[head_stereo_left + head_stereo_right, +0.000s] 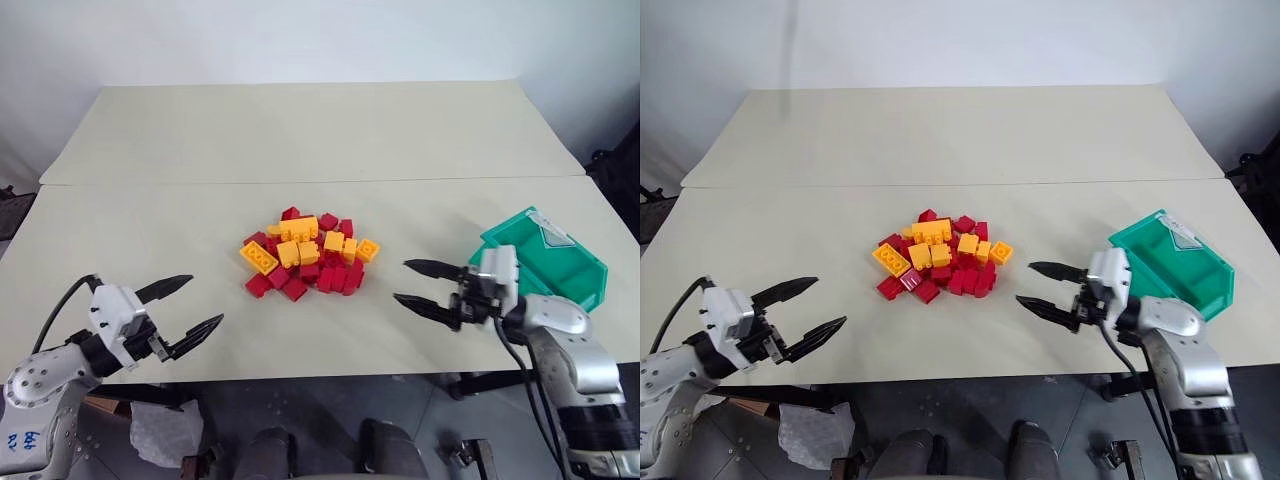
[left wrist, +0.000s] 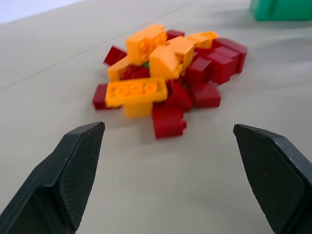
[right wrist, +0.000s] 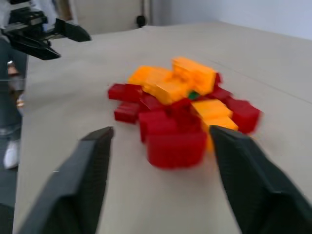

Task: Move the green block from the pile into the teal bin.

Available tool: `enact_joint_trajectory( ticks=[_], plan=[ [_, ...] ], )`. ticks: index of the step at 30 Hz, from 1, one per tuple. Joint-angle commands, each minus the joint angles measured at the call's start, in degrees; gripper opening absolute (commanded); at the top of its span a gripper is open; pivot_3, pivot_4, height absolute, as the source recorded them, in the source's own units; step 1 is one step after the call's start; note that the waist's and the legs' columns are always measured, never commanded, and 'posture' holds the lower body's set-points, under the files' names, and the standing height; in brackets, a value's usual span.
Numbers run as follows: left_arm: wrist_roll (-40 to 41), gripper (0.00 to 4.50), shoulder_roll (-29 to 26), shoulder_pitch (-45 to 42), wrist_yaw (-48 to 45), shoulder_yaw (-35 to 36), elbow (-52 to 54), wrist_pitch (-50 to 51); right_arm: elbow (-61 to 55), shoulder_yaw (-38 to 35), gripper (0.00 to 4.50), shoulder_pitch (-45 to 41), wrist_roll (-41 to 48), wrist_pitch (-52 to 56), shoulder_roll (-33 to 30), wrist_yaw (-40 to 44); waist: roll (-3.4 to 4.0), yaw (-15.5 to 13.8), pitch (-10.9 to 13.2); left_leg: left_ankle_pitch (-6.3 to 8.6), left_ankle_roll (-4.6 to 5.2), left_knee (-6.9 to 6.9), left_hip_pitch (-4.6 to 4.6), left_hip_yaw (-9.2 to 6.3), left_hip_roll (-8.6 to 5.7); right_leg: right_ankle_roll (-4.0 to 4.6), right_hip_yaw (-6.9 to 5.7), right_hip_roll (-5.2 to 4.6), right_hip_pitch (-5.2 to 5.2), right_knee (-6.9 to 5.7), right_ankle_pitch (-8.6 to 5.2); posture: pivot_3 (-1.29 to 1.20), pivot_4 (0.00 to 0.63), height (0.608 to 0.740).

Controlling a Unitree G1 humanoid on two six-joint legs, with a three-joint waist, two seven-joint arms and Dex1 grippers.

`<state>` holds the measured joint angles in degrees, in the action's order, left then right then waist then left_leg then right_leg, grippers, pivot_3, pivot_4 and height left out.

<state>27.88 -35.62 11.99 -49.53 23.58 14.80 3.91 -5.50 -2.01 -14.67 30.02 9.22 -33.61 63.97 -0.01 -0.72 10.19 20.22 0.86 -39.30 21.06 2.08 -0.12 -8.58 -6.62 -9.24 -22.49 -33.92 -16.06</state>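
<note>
Now both end effectors stand open and empty beside the pile (image 1: 308, 256).
Green block (image 3: 193, 95) lies buried mid-pile, left of the right end effector (image 1: 424, 285); the left end effector (image 1: 190, 308) looks slightly farther.

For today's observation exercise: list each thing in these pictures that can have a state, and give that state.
Left hand: open, empty, off the table.
Right hand: open, empty, facing the pile.
Small dark green plastic block: buried in the pile, barely showing.
Pile of red and yellow-orange plastic bricks: heaped, untouched.
Teal plastic bin: upright, nothing visible inside.
</note>
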Motion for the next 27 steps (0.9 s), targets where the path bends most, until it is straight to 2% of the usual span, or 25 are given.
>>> enact_joint_trajectory(
  ticks=[1, 6, 10, 16, 21, 27],
  plan=[
    [0.58, 4.5, 1.37, 2.02, 1.42, 2.49, 0.24, -1.24, -2.36, 3.82, 1.86, -3.06, -1.97, 2.77, 1.14, -1.6, 0.0, -0.15, 0.0, 0.01, 0.0, 0.0, 0.0, 0.0, 0.0, 0.0, 0.0, 0.0, 0.0, 0.01, 0.0, 0.0, 0.15, 0.74],
    [-0.62, 4.5, 6.15, 8.71, 5.25, 3.73, 2.81, -2.83, 0.27, 14.94, 0.04, -13.45, -7.35, 8.65, 7.34, -3.24, 0.0, 0.54, 0.0, 0.02, 0.0, 0.0, 0.02, 0.03, 0.03, 0.0, 0.05, -0.02, -0.07, 0.01, 0.0, 0.0, 0.15, 0.74],
    [0.2, 4.5, 7.99, 10.38, 7.14, 3.08, 6.14, -1.61, 8.42, 20.12, 0.04, -22.74, -13.06, 9.06, 16.39, -7.59, -0.01, 1.09, 0.0, 0.03, -0.06, 0.01, 0.01, -0.01, 0.09, 0.06, 0.04, 0.05, -0.18, -0.2, -0.01, 0.0, 0.15, 0.74],
    [0.31, 4.5, 8.34, 11.46, 7.66, 3.33, 6.64, -1.48, 23.68, 21.89, 0.04, -32.36, -19.14, 5.88, 22.74, -10.61, -0.05, 0.99, -0.02, 0.08, 0.02, 0.0, 0.04, -0.06, 0.01, 0.03, -0.03, -0.17, -0.27, -0.46, 0.01, 0.0, 0.15, 0.74],
    [0.39, 4.5, 8.39, 10.92, 8.24, 2.8, 7.27, -1.4, 38.63, 21.75, 0.04, -38.64, -25.21, -1.57, 24.04, -12.47, -0.03, 2.02, -0.01, 0.12, -0.03, 0.03, 0.02, -0.03, -0.02, 0.03, -0.17, -0.1, -0.33, -0.52, 0.0, 0.0, 0.15, 0.74],
    [0.17, 4.5, 8.1, 7.72, 8.76, 0.82, 7.65, -0.84, 50.81, 17.04, 0.04, -44.02, -27.49, -9.49, 23.52, -17.78, -0.03, 2.41, -0.01, 0.12, -0.04, 0.03, 0.03, -0.03, -0.02, 0.03, -0.2, -0.1, -0.33, -0.56, 0.0, 0.0, 0.15, 0.74]
  ],
)
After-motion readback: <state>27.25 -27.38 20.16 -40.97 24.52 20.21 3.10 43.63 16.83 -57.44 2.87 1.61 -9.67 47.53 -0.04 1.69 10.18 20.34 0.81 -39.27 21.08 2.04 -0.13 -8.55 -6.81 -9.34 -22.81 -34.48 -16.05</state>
